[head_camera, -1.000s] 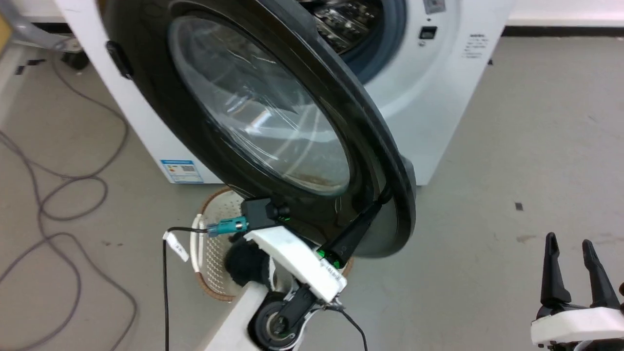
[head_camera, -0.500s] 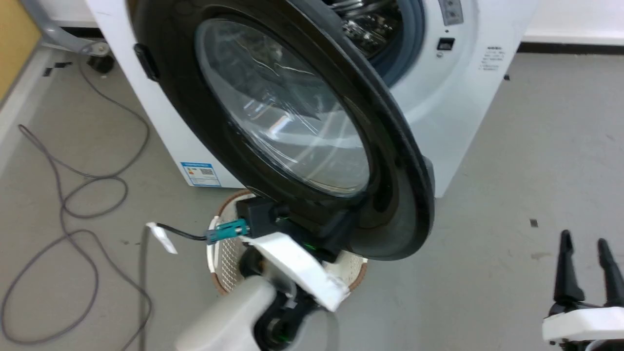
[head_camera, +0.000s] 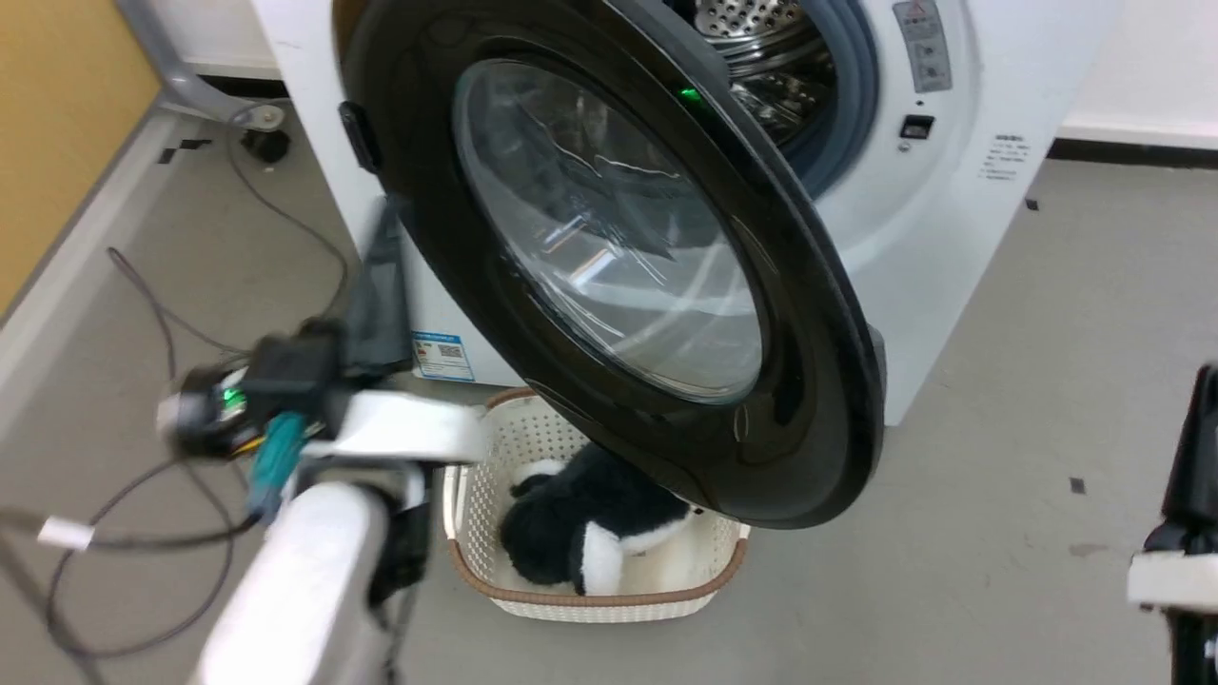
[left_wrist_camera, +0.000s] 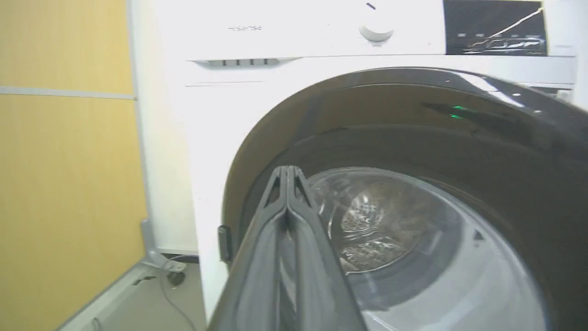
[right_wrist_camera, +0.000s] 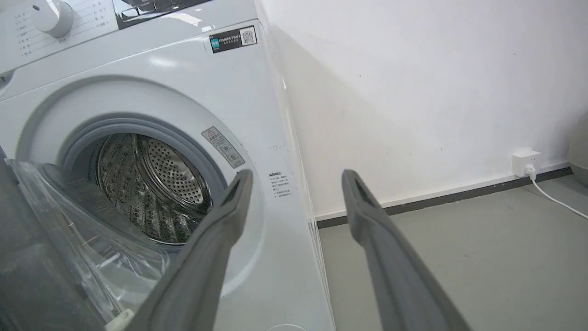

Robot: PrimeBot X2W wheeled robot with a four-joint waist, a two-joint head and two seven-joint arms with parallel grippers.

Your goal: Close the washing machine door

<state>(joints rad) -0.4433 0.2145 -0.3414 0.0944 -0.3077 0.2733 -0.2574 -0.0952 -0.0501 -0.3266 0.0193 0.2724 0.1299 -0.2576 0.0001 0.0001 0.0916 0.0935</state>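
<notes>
Glossy black round glass-windowed washing machine door [head_camera: 609, 257] open, swung out from white washing machine [head_camera: 952, 276]. Left gripper [left_wrist_camera: 287, 172], fingers clenched empty, gone from door's lower rim to left hinge side. Right gripper [right_wrist_camera: 296, 177] fingers released. Push pending.

Grey floor [head_camera: 1047, 333], white wall [right_wrist_camera: 413, 92]

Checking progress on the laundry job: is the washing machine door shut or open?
Open. The washing machine door stands swung out from the washing machine, leaving the steel drum exposed behind it.
</notes>
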